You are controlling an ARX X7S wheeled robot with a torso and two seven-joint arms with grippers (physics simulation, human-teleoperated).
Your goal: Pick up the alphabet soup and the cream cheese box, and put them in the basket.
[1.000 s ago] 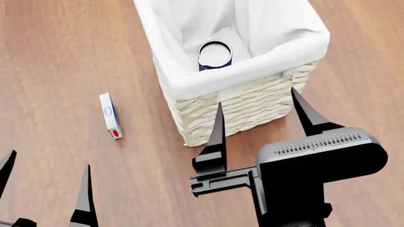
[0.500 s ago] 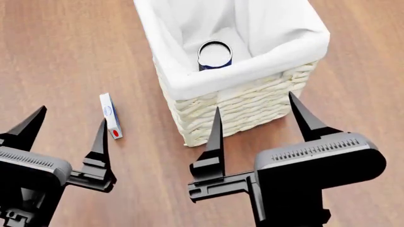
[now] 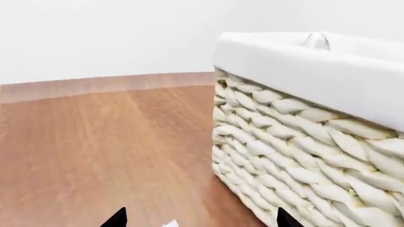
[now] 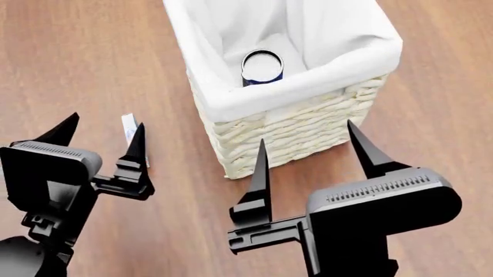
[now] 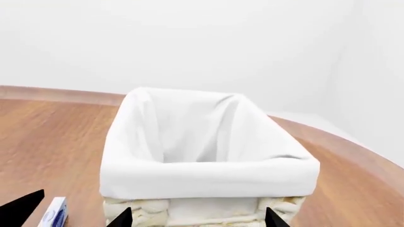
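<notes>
My left claw (image 4: pixel 104 130) has come up and forward over the last second: from just 2 fingertips at the lower edge of the head view to the whole claw body in frame, jaws spread wide and empty. Its right finger now stands in front of the cream cheese box (image 4: pixel 128 122), hiding the lower part; only the white top end shows. The box itself has not shifted; it lies on the tabletop (image 4: pixel 69 52) just left of the basket (image 4: pixel 297 130), apart from it.

My right claw (image 4: pixel 308 153) also open, holding nothing, hanging in front of the basket's near wall. It has only drifted slightly toward me.

Alphabet soup (image 4: pixel 262 66): upright inside the basket on the lining, silvery top showing. That half of the task reads as done.

Right wrist view: box (image 5: pixel 56 213) low at frame edge beside the basket (image 5: pixel 208 175). Left wrist view: mostly bare tabletop, wicker wall (image 3: pixel 296 170) at right; a white sliver between my fingertips, probably the box, too little to be sure.

Judgement: left arm is lining up on the box. Next: descend, straddle its thin sides, close. Risk: tipping or skidding so slim a box.
</notes>
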